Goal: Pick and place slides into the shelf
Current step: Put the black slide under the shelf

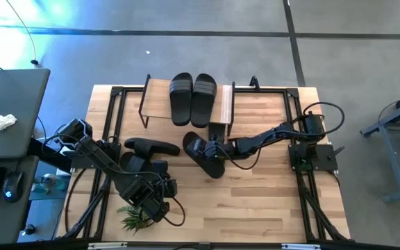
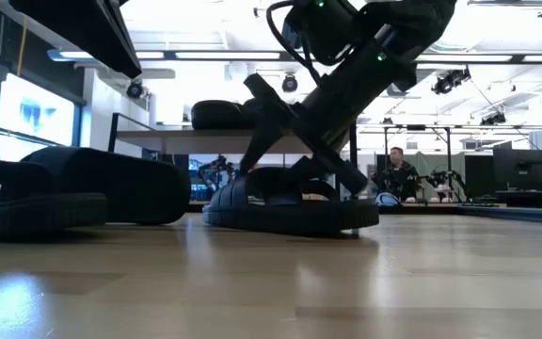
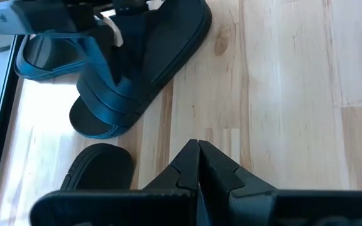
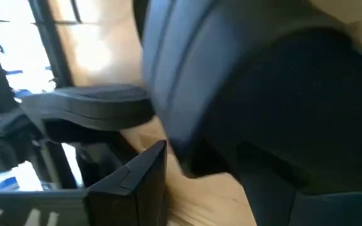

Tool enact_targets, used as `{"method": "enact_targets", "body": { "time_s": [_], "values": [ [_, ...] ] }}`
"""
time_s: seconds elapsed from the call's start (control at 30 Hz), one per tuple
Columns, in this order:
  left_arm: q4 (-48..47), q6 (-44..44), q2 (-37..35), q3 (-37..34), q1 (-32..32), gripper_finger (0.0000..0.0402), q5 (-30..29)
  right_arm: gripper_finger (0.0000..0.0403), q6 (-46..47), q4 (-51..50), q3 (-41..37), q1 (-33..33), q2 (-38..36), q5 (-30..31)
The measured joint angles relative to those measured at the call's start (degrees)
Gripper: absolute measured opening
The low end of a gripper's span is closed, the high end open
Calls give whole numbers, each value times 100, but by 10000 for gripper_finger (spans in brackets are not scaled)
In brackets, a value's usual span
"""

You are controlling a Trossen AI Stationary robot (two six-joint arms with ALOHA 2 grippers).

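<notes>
Two slides are seen on the shelf top. One slide lies on the counter, between the right gripper's part-open jaws. Another slide lies just beside the left gripper, jaws pressed together. Plant sprig near counter edge.

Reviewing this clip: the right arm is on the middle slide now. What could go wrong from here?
1. The right pincer sits at the strap end of the slide, so the long sole could swing or slip when lifted.
2. The shelf top already holds a pair of slides; the carried one might knock them.
3. Another slide lies beside the left pincer, so it could be nudged.
</notes>
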Motion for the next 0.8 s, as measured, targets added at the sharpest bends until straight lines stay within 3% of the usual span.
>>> {"method": "enact_targets", "body": {
  "time_s": [0.27,0.53,0.8],
  "values": [
    [-9,29,0,0,0,0,1,181,-247,-251,0,140,-99,-116],
    [-22,46,0,0,0,0,2,181,-690,-1036,0,289,-689,358],
    [-31,46,0,-1,0,0,0,181,-2603,-1615,0,772,-1512,169]
  ]
}}
